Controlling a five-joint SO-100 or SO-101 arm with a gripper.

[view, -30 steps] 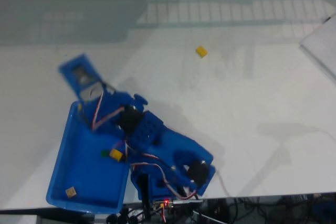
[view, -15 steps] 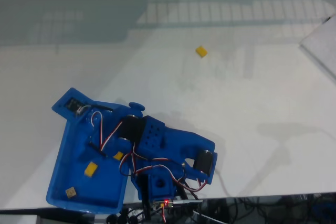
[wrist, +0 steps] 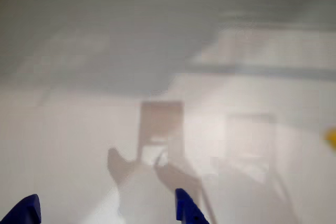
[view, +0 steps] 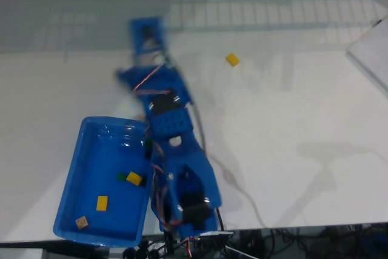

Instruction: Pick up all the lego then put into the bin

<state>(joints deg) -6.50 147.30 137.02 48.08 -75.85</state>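
Note:
The blue bin (view: 76, 168) sits at the lower left of the fixed view. It holds two yellow lego (view: 134, 178) (view: 102, 203), a dark green one (view: 122, 177) and a tan one (view: 81, 222). Another yellow lego (view: 233, 59) lies on the white table, right of the arm, and shows as a yellow blur (wrist: 331, 137) at the right edge of the wrist view. My gripper (view: 145, 33) is stretched out beyond the bin, blurred by motion. In the wrist view the gripper (wrist: 105, 211) is open, its blue fingertips (wrist: 185, 209) wide apart with nothing between them.
The arm's base (view: 185, 204) stands at the table's front edge beside the bin. A pale flat object (view: 371, 53) lies at the far right. Cables (view: 242, 195) run from the base across the table edge.
A yellow lego dropped into the bin while the gripper was over it. The arm then swung away to the right, out over the bare table.

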